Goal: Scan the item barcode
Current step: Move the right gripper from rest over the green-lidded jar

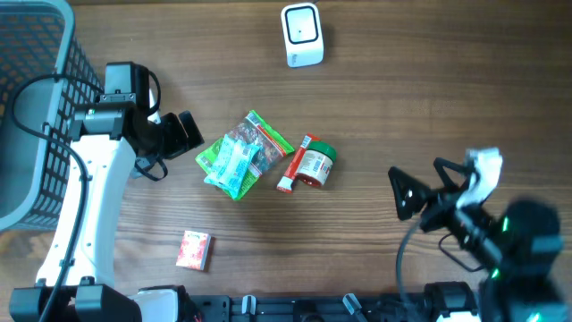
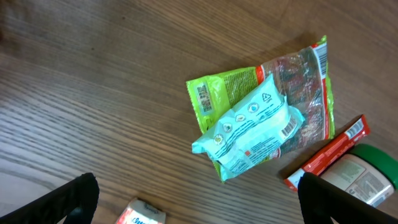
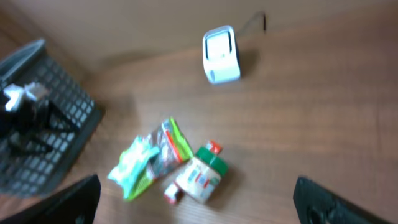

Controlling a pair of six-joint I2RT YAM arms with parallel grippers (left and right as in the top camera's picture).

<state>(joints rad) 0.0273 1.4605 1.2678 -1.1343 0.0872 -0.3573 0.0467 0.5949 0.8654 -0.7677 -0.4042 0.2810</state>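
**Both grippers open, goods waiting in a heap mid-table**

The left gripper hangs just beside the heap of goods with its jaws spread wide and nothing between them. That placement looks like the lead-in to a pick. The right gripper is also wide open and empty. It sits well apart on the other side, probably keeping clear.

No item is held yet. The likeliest candidate is the teal packet, a soft, puffy plastic pouch. It lies at a slant on top of a flat, crinkled green packet with a clear window. Both show printed barcodes facing up, which should spare any turning over before the scan.

Just beside them lies a round jar on its side, with a green lid and a paper label. A slim red box rests against it. A smaller red carton lies alone near the front edge.

The scanner, a white rounded block with a dark window, stands at the far edge of the wood-grain tabletop. It is well apart from the heap, so a picked item must be carried over to it. A grey mesh basket sits at the left, presumably for scanned goods.
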